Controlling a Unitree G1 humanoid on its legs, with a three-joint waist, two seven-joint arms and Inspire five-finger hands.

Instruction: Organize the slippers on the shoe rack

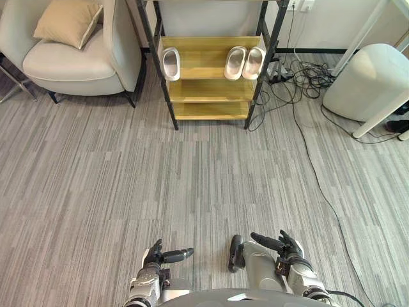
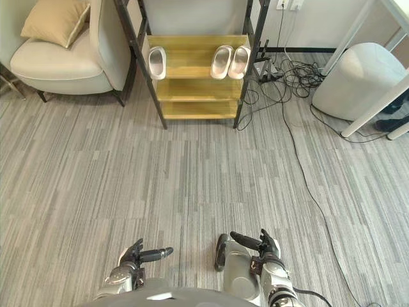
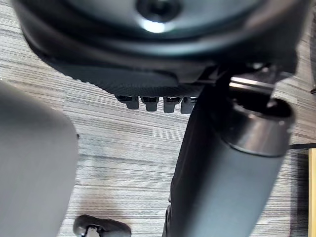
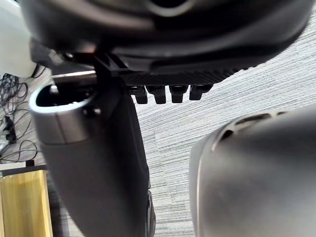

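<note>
**Slippers: 3 on a lower shelf, nothing being carried**

Close in, the left hand and the right hand hang low over the floor. Their fingers are loose and uncurled, the thumbs point toward each other, and neither holds anything. Each wrist view shows its own row of fingers with striped floor past it.

The grey floor runs wide and open from the hands to the shoe rack, and a thin black cable trails along its right side.

On a lower shelf of the rack, 1 lone slipper lies at the left end. The other 2 lie side by side at the right end, with yellow wood between them and the lone slipper.

A cream armchair with a tan cushion stands just left of the rack. To its right are a tangle of cables and a white pouf.

Past the thumb, the right wrist view catches a corner of the rack's yellow wood and that same tangle.
</note>
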